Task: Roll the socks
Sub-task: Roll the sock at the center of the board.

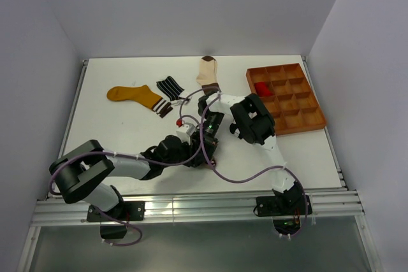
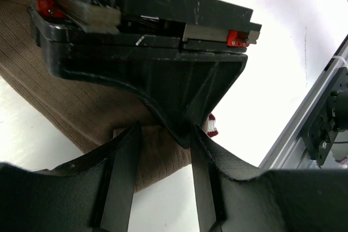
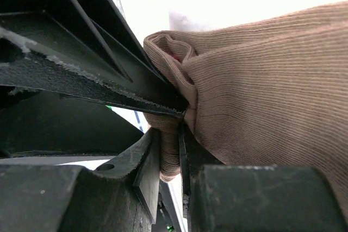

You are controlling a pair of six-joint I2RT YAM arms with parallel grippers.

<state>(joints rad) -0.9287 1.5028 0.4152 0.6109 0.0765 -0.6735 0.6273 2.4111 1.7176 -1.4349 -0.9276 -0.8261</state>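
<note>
Right fingers (image 3: 145, 161) clamp the folded end of the taupe sock (image 3: 261, 96); left fingers (image 2: 122, 180) stand apart astride it. Best roll tight and even, I judge. Beyond the fingers on the desk (image 1: 115, 132): one mustard sock (image 1: 131, 94), one striped sock (image 1: 169, 86), one cream sock (image 1: 208, 72). Far right of them, one red sock (image 1: 261, 88) lies in one tray (image 1: 299, 129).

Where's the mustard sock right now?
In the top view, the mustard sock lies on the far left part of the table, just left of the black-white striped sock.
</note>
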